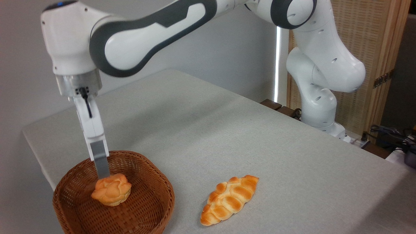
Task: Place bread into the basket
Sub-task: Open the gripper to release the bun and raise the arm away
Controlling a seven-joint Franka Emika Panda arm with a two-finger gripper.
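We see the white and grey arm point(146, 42) reaching across the pale grey tabletop point(227, 136); no readable writing shows on any of it. At the front left sits the round wicker basket point(148, 198), holding only the bread point(112, 194), a knobbly golden bun resting inside. The tool point(103, 174) hangs with one grey finger touching the bun's top; we cannot tell whether it grips. The braided loaf point(229, 200) lies on the tabletop right of the basket.

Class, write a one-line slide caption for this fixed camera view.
Gripper hangs over bun in wicker basket; braided loaf lies on table.
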